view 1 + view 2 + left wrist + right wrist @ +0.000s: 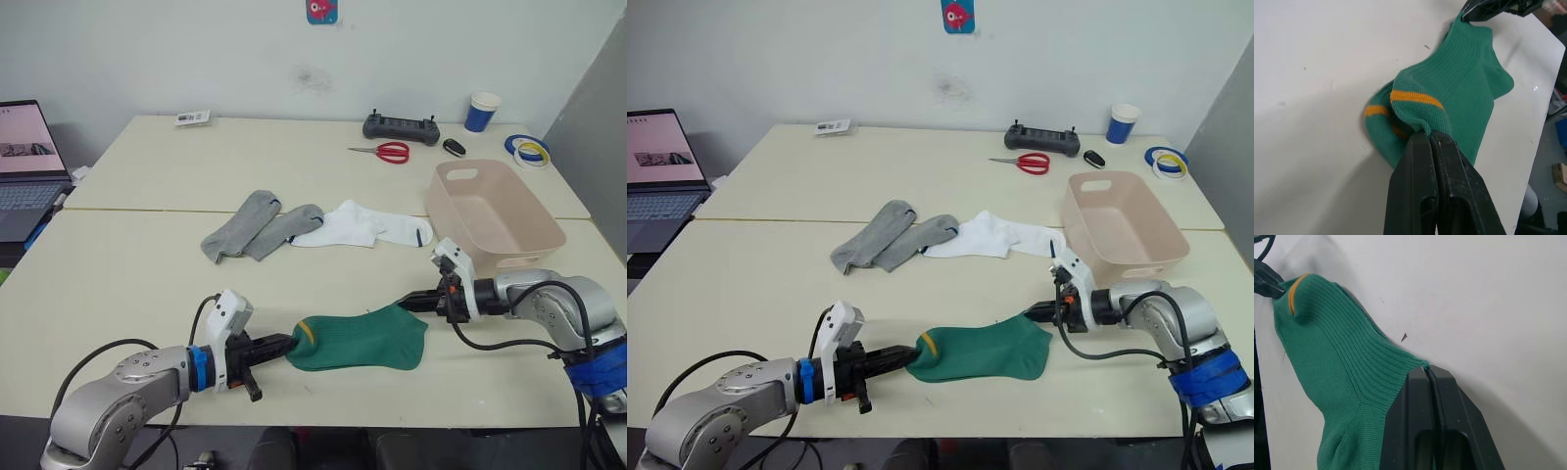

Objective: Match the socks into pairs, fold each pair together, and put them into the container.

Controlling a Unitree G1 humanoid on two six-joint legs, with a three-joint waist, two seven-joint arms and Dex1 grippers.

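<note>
While stretched flat on the bench point(127, 294) between left hand point(290, 343) and right hand point(408, 303), both pinched shut on opposite ends: green socks point(362, 341), soft, limp, best gripped at edges.

A cream table point(137, 274) fills the scene, made of two tops joined along a seam. At ten o'clock an open laptop point(24, 166) sits off its edge. Near eleven o'clock lies a small printed card point(193, 117). Toward one o'clock red-handled scissors point(384, 151) lie just before a black controller point(400, 127), with a small black fob point(454, 147) beside them. A blue-and-white paper cup point(483, 112) stands at two o'clock, tape rolls point(528, 149) close by. A pink-and-blue sticker point(320, 11) marks the wall at twelve.
</note>
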